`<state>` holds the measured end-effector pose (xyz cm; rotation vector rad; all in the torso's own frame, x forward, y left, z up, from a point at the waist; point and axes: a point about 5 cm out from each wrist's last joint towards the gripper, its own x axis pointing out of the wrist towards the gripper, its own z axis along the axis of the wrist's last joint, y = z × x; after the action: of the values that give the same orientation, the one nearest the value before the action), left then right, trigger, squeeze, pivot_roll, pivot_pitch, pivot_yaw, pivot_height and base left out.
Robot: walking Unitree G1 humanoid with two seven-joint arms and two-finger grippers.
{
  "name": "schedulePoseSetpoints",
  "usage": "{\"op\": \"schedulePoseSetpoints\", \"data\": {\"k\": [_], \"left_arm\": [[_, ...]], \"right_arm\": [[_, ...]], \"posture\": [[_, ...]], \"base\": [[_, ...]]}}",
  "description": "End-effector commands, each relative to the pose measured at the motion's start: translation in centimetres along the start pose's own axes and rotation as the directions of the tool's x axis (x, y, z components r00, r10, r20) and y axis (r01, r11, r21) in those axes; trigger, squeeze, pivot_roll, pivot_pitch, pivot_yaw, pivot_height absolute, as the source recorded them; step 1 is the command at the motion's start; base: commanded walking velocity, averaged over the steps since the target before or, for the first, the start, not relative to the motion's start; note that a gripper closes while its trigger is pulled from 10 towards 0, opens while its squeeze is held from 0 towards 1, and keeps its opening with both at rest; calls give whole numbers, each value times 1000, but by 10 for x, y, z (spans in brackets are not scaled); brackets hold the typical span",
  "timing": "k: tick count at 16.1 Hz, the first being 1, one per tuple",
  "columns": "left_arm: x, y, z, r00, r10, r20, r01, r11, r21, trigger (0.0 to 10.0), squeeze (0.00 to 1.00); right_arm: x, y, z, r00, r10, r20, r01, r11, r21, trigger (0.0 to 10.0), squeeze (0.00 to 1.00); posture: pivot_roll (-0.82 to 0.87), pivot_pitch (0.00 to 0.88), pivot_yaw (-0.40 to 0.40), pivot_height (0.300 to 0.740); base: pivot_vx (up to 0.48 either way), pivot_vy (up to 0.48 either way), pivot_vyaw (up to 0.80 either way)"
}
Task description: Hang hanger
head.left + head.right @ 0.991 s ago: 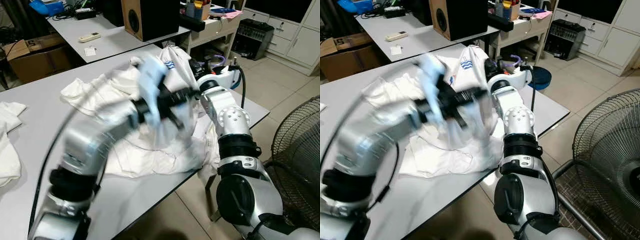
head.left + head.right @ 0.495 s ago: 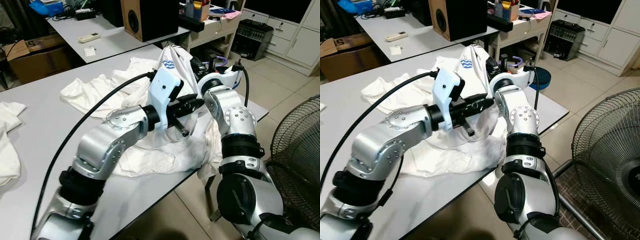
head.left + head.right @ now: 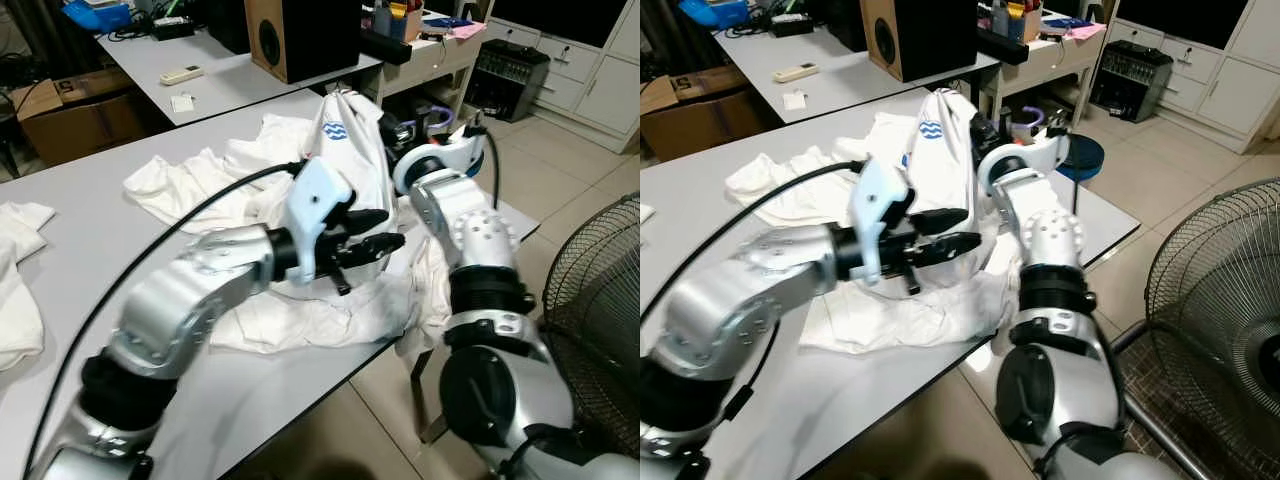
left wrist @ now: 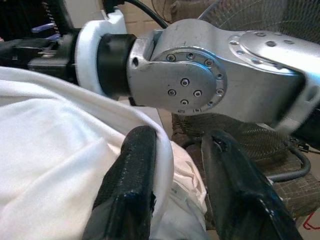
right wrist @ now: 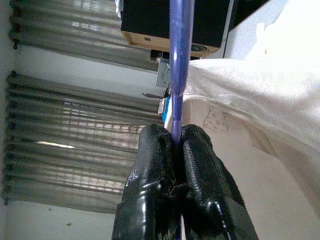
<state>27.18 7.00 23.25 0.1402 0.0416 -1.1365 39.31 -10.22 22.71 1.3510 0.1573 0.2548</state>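
White shirt (image 3: 345, 160) draped up off grey table (image 3: 70, 300) | right gripper (image 5: 173, 145) pinches purple hanger (image 5: 178, 55) — inside shirt | left gripper (image 3: 378, 230) fingers spread — shirt hem between them

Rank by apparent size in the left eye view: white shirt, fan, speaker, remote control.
1. white shirt
2. fan, cut off by the frame edge and nearer the camera, so unsure against the shirt
3. speaker
4. remote control

Left claw (image 3: 378, 230) dropped lower against the shirt (image 3: 345, 150).
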Motion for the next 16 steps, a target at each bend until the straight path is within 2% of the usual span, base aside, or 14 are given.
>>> {"op": "schedulePoseSetpoints", "data": {"k": [1,2,3,5,6,7,8,9,10,11,14,16], "left_arm": [[-13,3,9,999,-8,36,8,1000,0,10000,0],[-18,6,11,999,-1,46,2,1000,-5,10000,0],[-31,19,14,995,79,64,-77,997,-32,10000,0],[-62,46,12,962,267,51,-264,962,-70,10000,0],[-77,56,8,935,353,26,-351,934,-73,10000,0],[-100,67,-2,878,478,-24,-479,875,-65,10000,0],[-115,74,-6,816,576,-43,-578,814,-56,10000,0],[-119,76,-6,795,604,-45,-606,794,-49,10000,0],[-129,79,-2,754,657,-12,-657,752,-61,10000,0],[-132,79,1,744,669,5,-667,742,-69,10000,0],[-142,77,8,716,696,50,-693,718,-67,10000,0],[-152,76,8,691,722,39,-721,692,-43,10000,0]], "right_arm": [[-3,13,5,997,72,-8,-72,995,-64,10000,0],[-4,14,5,997,81,-16,-82,993,-80,10000,0],[-8,18,5,992,114,-53,-119,986,-113,10000,0],[-21,30,2,972,193,-132,-215,959,-186,10000,0],[-30,36,1,963,216,-164,-246,949,-198,10000,0],[-45,44,-2,943,247,-224,-294,933,-210,10000,0],[-57,50,-6,915,278,-292,-347,913,-217,10000,0],[-61,52,-8,904,290,-314,-366,904,-220,10000,0],[-73,59,-12,864,337,-373,-433,877,-210,10000,0],[-78,63,-13,845,360,-395,-463,862,-205,10000,0],[-100,79,-19,754,437,-491,-586,786,-200,10000,0],[-108,83,-17,731,449,-514,-613,763,-206,10000,0]], "posture": [[37,0,34,740],[37,0,34,740],[39,0,35,740],[39,0,36,740],[40,0,35,740],[38,0,35,740],[40,0,32,740],[41,0,28,740],[48,0,17,740],[51,0,12,740],[63,0,-7,740],[68,0,-15,740]], "base": [[0,0,0],[0,0,0],[0,0,663],[0,0,800],[0,0,800],[0,0,800],[0,0,800],[0,0,800],[0,0,800],[0,0,800],[0,0,800],[0,0,800]]}}
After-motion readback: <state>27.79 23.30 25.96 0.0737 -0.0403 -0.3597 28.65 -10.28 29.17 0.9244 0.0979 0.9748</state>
